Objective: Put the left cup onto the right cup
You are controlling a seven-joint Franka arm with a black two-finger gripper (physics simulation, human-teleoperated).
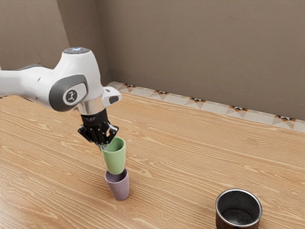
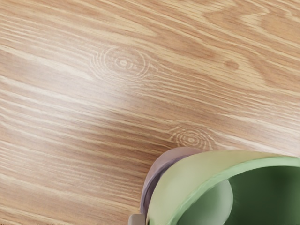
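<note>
The arm is wearing a smooth, round white shell. A grey circle on its side is showing a small white mark. A pale blue cap is sitting on top. A shiny silver ring is joining it to the black, bumpy pincer.

The white arm reaches in from the exterior view's left, and its black hand points down at the table. The hand grips the rim of the green cup on the side toward the exterior view's left. That cup tilts slightly, and its base sits inside the mouth of the purple cup, which stands upright on the wood. A dark metal pot stands well apart, toward the exterior view's lower right.
</note>
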